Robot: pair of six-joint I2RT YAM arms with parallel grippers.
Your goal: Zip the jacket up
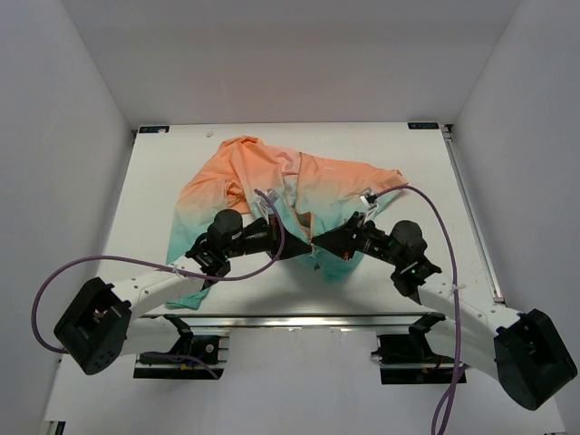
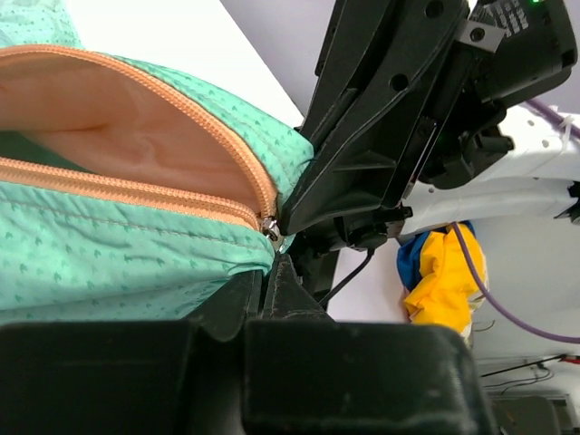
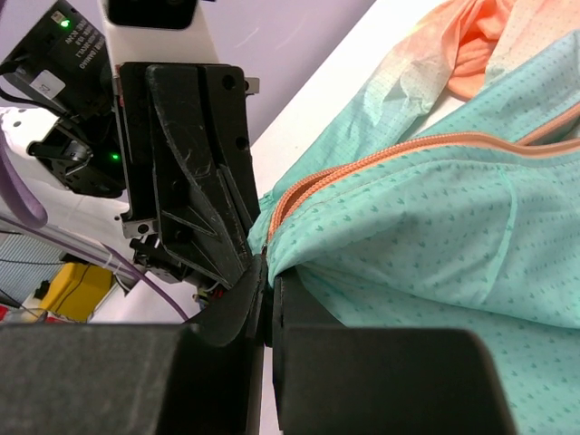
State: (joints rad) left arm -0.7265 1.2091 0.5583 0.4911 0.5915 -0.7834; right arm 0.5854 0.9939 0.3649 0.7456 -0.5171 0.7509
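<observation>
The jacket [image 1: 272, 177] lies spread on the white table, orange at the far side and teal at the near hem. Its orange zipper [image 2: 181, 100] is open, and the two rows meet at a small metal slider [image 2: 269, 227] at the hem. My left gripper [image 1: 304, 245] is shut on the teal hem fabric [image 2: 109, 254] just below the slider. My right gripper [image 1: 320, 243] faces it tip to tip, shut on the teal hem [image 3: 435, 227] where the zipper [image 3: 362, 163] ends. In each wrist view the other gripper fills the space just beyond the jaws.
The white table [image 1: 408, 181] is boxed in by white walls at the back and both sides. Purple cables [image 1: 272, 217] loop over both arms near the jacket. A yellow and blue cloth [image 2: 435, 272] lies beyond the table's near edge.
</observation>
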